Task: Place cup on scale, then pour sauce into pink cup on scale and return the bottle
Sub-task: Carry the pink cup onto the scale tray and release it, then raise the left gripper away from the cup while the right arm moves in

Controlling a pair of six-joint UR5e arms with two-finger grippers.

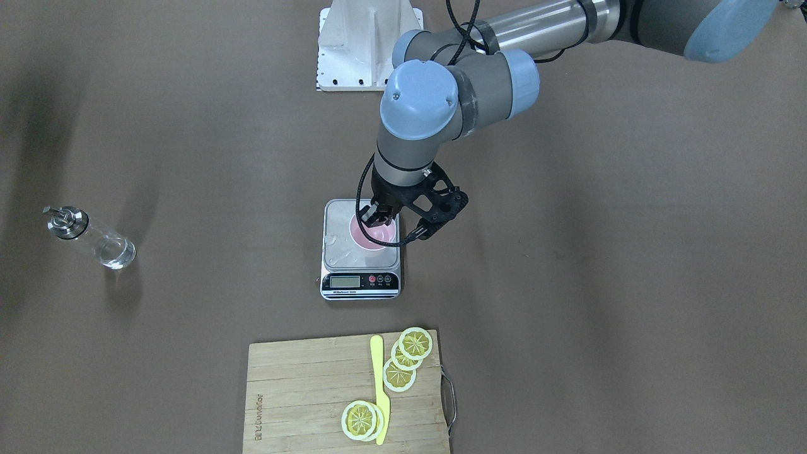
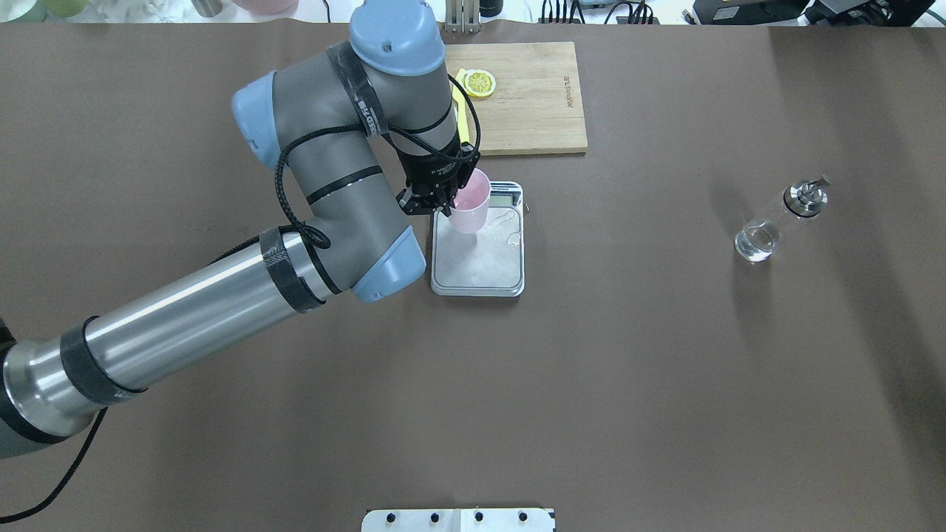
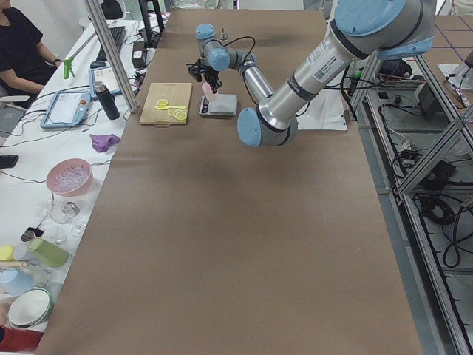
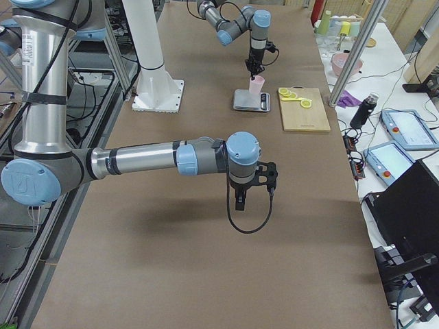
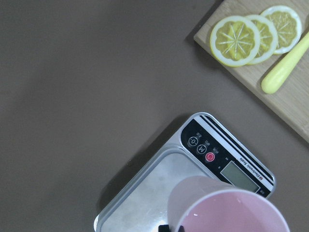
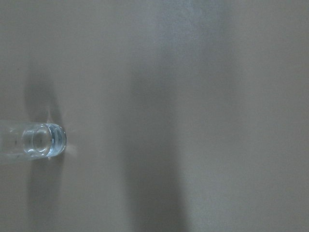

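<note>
Left end effector [image 1: 377, 221] straight down, perhaps on cup [image 1: 381, 239]

On the white strip of the scale [image 5: 145, 193], small black words: "Electronic Scale". Beside them, a round button [image 5: 201, 149] marked "M" and a red button [image 5: 210, 156] with a power sign. On the cutting board [image 1: 302, 391], a burnt-in brand name, too small to read. On the blue cap of the right arm [image 4: 31, 184], the letters "UR".
</note>
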